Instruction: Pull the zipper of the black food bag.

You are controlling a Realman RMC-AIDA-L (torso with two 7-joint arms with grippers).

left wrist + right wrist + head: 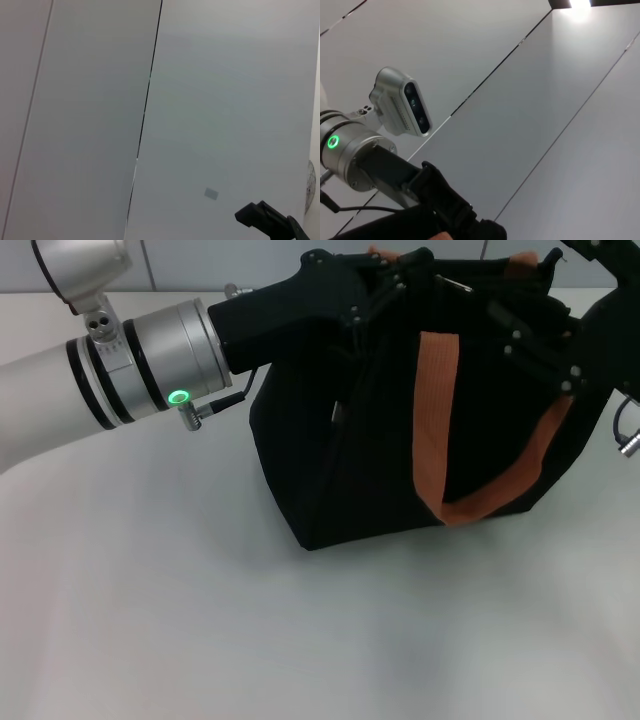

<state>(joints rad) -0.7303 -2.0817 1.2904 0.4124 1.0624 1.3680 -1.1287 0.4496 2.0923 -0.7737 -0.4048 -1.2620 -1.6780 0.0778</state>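
Black fabric, the black food bag [400, 440] stands upright on the white tabletop [200, 620], its orange-brown strap [470, 430] looping down the near side. Both hands reach its top edge beyond: the left hand [385, 290] at one end, the right hand [545, 345] at the other. The left is closed on something, the right is open; the zipper cannot be made out.

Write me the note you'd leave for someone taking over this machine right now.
Left end effector: at the top edge of the black bag, near its left end; closed on something.
Right end effector: at the bag's top right corner; open.
Bag: upright on the white table, orange strap hanging down its front.
Zipper: not visible, so progress is unknown.
Left to do: confirm the hold on the pull tab, then pull the zipper along.
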